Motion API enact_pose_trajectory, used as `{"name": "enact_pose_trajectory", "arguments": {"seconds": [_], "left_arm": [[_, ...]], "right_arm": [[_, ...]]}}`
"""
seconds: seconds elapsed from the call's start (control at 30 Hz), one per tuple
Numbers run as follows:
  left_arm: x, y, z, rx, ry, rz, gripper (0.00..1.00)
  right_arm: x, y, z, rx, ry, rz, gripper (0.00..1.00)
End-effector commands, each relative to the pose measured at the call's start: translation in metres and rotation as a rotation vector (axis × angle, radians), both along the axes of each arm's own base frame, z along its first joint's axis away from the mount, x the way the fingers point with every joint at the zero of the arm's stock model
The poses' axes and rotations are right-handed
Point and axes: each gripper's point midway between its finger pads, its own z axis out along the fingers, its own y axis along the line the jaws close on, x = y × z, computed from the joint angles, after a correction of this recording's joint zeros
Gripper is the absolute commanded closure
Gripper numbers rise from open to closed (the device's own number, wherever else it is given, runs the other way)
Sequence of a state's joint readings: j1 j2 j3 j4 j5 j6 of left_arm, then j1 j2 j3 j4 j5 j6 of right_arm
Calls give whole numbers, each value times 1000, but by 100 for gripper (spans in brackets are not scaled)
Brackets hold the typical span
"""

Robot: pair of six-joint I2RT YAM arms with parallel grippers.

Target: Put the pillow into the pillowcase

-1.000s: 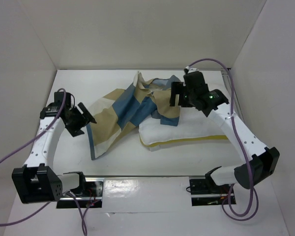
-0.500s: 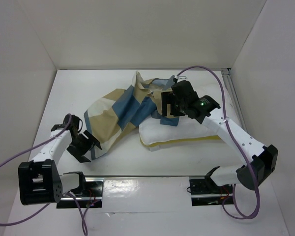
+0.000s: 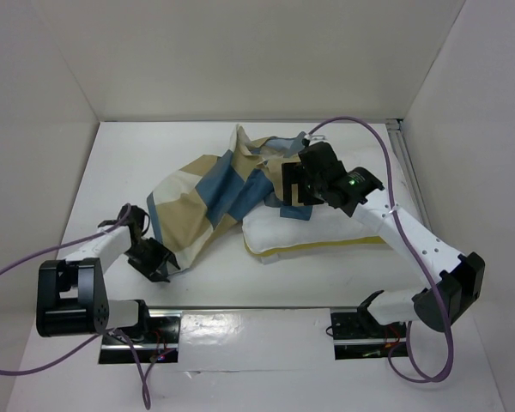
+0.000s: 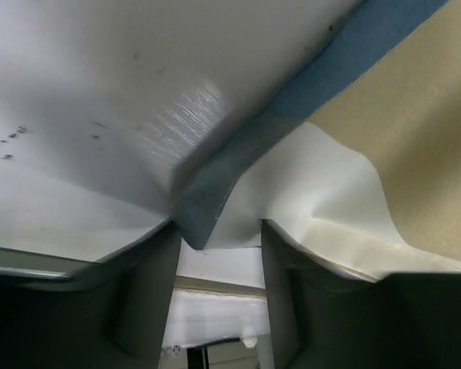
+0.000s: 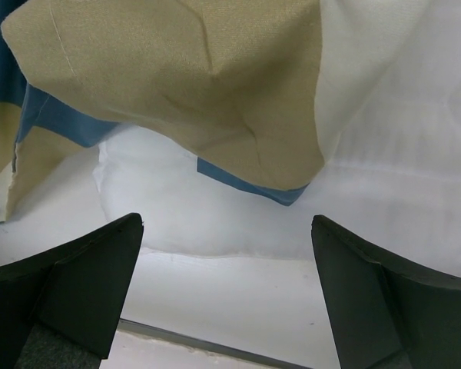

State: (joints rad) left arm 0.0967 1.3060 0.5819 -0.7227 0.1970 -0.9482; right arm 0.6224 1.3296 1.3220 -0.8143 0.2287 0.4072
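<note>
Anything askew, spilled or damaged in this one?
The pillowcase lies crumpled in a heap, only draped over the far left corner of the pillow, not around it; most of the pillow is bare. Nothing looks spilled or torn.

pillowcase [image 3: 208, 202] left of pillow [image 3: 326, 230], overlapping its far-left corner (partly draped), both on table [image 3: 137, 154]

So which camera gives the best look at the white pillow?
The top external view. It shows the pillow lengthwise with its yellow edge band, its far part under the pillowcase. The right wrist view shows only a close white bulge below the cloth's hem. The left wrist view shows none of it.
</note>
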Motion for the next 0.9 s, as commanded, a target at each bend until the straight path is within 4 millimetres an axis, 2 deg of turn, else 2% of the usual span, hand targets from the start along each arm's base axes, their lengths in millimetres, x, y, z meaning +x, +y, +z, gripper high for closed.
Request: {"name": "enact_pose_trajectory", "arguments": {"seconds": [0.0, 0.03, 0.07, 0.1, 0.13, 0.17, 0.2, 0.23, 0.27, 0.3, 0.33, 0.4, 0.47, 0.57, 0.67, 0.87], "left_arm": [[4, 5, -19, 39, -16, 22, 75], [14, 6, -14, 41, -41, 22, 91], [19, 6, -9, 42, -52, 22, 100], [21, 8, -3, 51, -46, 11, 100], [42, 13, 15, 59, -113, 7, 100], [52, 19, 28, 80, -148, 11, 100], [59, 22, 44, 99, -188, 1, 100], [83, 30, 71, 126, -275, 17, 100], [91, 34, 86, 135, -318, 18, 100], [99, 35, 101, 140, -359, 20, 100], [115, 37, 124, 153, -429, 8, 100], [126, 37, 144, 151, -483, -1, 100], [132, 34, 162, 134, -508, -16, 100], [138, 34, 169, 119, -524, -13, 100], [143, 35, 174, 122, -537, -13, 100], [150, 40, 185, 120, -564, 2, 100]], "right_arm": [[1, -1, 14, -2, -31, -6, 2], [0, -1, 17, -2, -30, -6, 2], [0, -1, 17, -2, -30, -6, 2], [-2, 4, 13, -8, -19, 19, 2], [-6, 7, 11, -14, -11, 34, 2], [-5, 10, 12, -24, -16, 36, 2], [-9, 11, 11, -36, -14, 44, 2], [-9, 15, 7, -42, -7, 38, 2], [-9, 18, 1, -68, -4, 39, 2], [-14, 28, -2, -60, 3, 42, 2], [-12, 34, -4, -54, -1, 34, 2], [-5, 44, -12, -54, -7, 6, 2], [4, 46, -21, -50, -12, -52, 4], [20, 55, -37, -43, -26, -109, 4], [34, 54, -56, -82, -41, -172, 6], [47, 38, -84, -163, -17, -220, 23]]}}
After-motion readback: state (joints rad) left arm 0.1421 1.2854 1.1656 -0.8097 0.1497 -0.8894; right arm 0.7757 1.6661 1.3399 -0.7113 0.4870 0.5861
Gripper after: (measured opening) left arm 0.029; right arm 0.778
